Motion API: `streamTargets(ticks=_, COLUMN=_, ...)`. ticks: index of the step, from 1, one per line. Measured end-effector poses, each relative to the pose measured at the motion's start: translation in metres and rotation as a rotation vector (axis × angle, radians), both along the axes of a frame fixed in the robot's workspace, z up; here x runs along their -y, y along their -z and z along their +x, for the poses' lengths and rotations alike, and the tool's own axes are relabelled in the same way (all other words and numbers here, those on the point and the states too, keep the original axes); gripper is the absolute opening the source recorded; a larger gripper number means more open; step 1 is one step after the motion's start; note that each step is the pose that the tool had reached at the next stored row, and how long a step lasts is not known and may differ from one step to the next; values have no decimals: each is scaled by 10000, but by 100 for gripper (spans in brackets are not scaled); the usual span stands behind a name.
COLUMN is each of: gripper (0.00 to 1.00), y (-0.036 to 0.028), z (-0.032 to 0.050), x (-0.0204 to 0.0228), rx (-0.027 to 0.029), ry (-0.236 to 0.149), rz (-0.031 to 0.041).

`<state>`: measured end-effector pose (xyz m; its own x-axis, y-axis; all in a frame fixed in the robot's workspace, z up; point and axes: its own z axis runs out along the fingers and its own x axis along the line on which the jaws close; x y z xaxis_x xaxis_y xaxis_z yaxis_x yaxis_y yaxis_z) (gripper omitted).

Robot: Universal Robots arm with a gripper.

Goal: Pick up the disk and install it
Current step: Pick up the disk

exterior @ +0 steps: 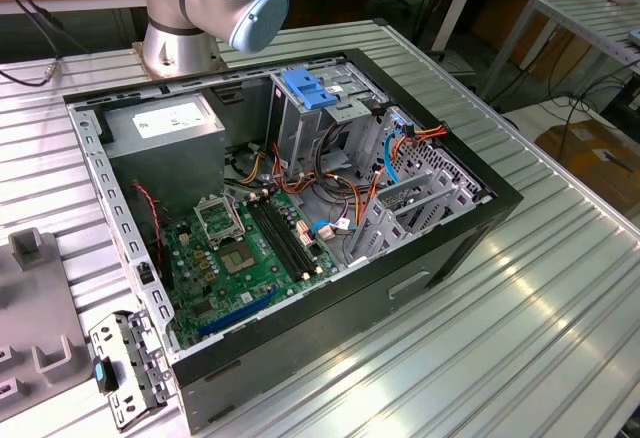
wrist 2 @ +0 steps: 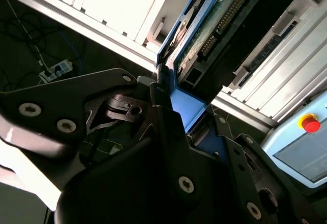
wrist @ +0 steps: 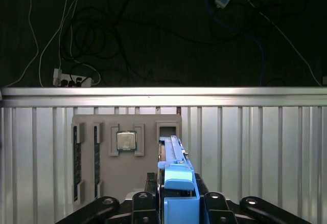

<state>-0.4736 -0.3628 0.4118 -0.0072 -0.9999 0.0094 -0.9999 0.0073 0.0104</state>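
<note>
Gripper (wrist: 177, 203): clamped on disk (wrist: 175, 169), blue side rails pinched between the fingers.
Disk spot: edge-on over grey tray (wrist: 97, 147); contact unclear.
Case (exterior: 430, 258): open, on slatted table (exterior: 530, 348).

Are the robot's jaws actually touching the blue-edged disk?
Touching. The first wrist view shows the disk clamped between the jaws, its blue rail pressed on both sides.

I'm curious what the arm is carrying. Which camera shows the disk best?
The second wrist view: the disk is close, its circuit-board face and blue side visible, clamped in the tool. The first wrist view shows it edge-on, mostly blue plastic. The exterior view looks at the open computer case.
</note>
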Motion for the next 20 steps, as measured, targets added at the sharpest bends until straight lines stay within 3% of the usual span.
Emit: streamTargets(ticks=20, gripper=37, y=-113, z=0, x=0, rx=-3, ry=1, rz=0)
